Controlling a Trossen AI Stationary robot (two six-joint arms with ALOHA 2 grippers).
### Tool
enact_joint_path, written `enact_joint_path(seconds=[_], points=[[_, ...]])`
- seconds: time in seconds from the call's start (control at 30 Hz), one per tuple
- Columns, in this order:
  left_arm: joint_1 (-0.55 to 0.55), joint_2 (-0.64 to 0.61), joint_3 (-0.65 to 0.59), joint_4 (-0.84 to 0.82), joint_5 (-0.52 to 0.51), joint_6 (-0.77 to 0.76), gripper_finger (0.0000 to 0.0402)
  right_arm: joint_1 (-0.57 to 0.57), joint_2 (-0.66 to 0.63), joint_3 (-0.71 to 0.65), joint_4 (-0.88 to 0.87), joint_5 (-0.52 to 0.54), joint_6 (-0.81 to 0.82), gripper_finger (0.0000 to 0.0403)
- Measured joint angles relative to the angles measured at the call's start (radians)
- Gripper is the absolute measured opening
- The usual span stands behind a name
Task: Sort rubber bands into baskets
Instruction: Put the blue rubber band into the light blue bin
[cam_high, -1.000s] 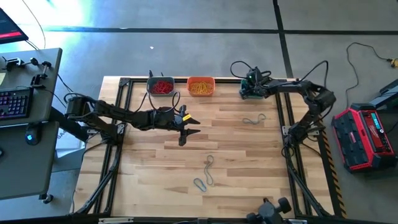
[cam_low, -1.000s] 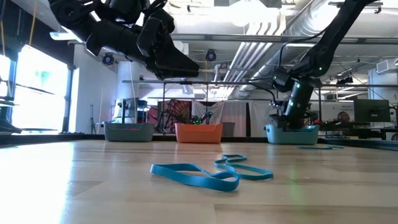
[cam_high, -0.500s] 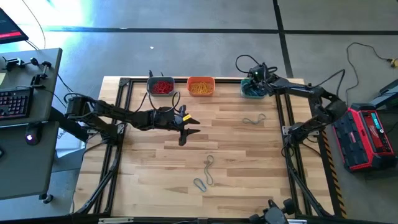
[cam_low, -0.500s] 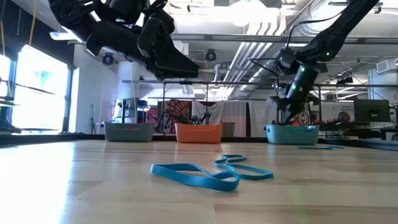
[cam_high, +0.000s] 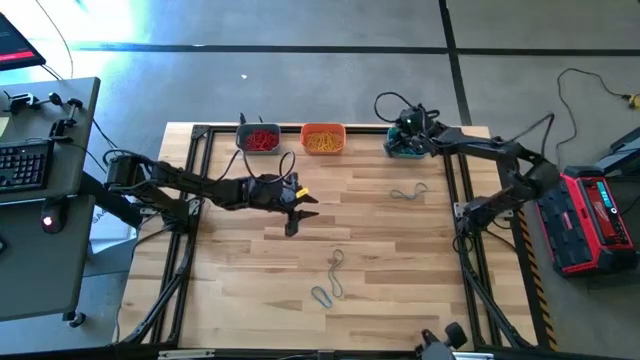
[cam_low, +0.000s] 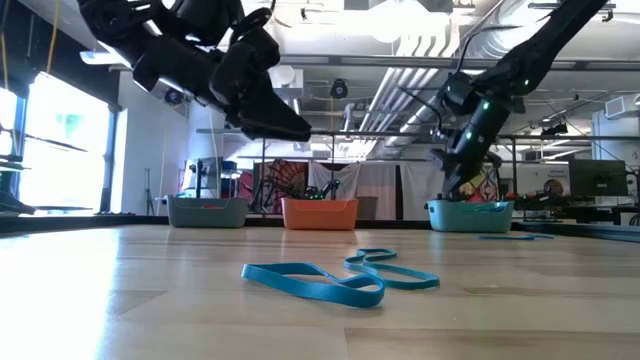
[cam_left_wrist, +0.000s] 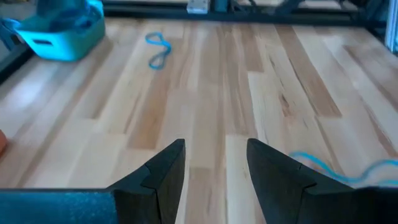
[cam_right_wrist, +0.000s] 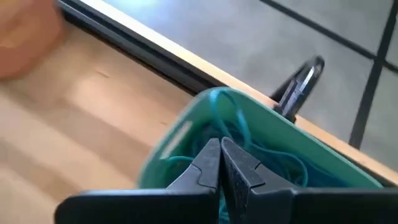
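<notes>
Nearly all the rubber bands are already sorted: a red heap fills the grey basket (cam_high: 258, 138) at about 11 o'clock on the table (cam_high: 400, 260), a yellow heap fills the orange basket (cam_high: 323, 138) at 12 o'clock, and blue ones lie in the teal basket (cam_high: 400, 147) at about 1 o'clock. What is left, as far as the high view shows, is 3 loose blue bands: 1 band (cam_high: 408, 192) near the teal basket at 2 o'clock, a long band (cam_high: 337, 270) at about 6 o'clock, and a short band (cam_high: 321, 296) just beside it, nearer the front edge.

The right gripper (cam_right_wrist: 220, 163) hangs over the teal basket with its fingers pressed together, and nothing can be made out between them. The left gripper (cam_left_wrist: 214, 165) hovers above bare wood near the table's middle, its fingers spread and empty, the 2 front bands lying nearest to it.
</notes>
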Motion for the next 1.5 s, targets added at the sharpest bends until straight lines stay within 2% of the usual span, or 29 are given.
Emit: enact_joint_path(seconds=[0.23,0.43,0.67,1.03,1.17,1.37,1.5], points=[[-0.032,0.000,0.000,-0.094,0.006,0.039,0.0166,0.080,-0.196,0.000,-0.100,0.004,0.024,0.0000],[-0.094,0.000,0.000,-0.148,0.007,0.079,0.0166,0.235,-0.300,0.000,-0.137,0.064,0.087,0.0000],[-0.190,0.000,0.000,-0.158,0.007,0.079,0.0166,0.423,-0.282,0.000,-0.068,0.149,0.168,0.0000],[-0.369,0.000,0.000,-0.196,0.004,0.027,0.0166,0.619,-0.269,0.000,-0.059,0.242,0.273,0.0000],[-0.452,0.000,0.000,-0.195,-0.056,0.000,0.0166,0.670,-0.269,0.000,-0.059,0.280,0.295,0.0000],[-0.538,0.012,0.000,-0.185,-0.172,-0.027,0.0166,0.715,-0.269,0.000,-0.059,0.281,0.337,0.0000],[-0.558,0.064,0.011,-0.149,-0.188,-0.042,0.0166,0.740,-0.269,0.000,-0.059,0.281,0.345,0.0000]])
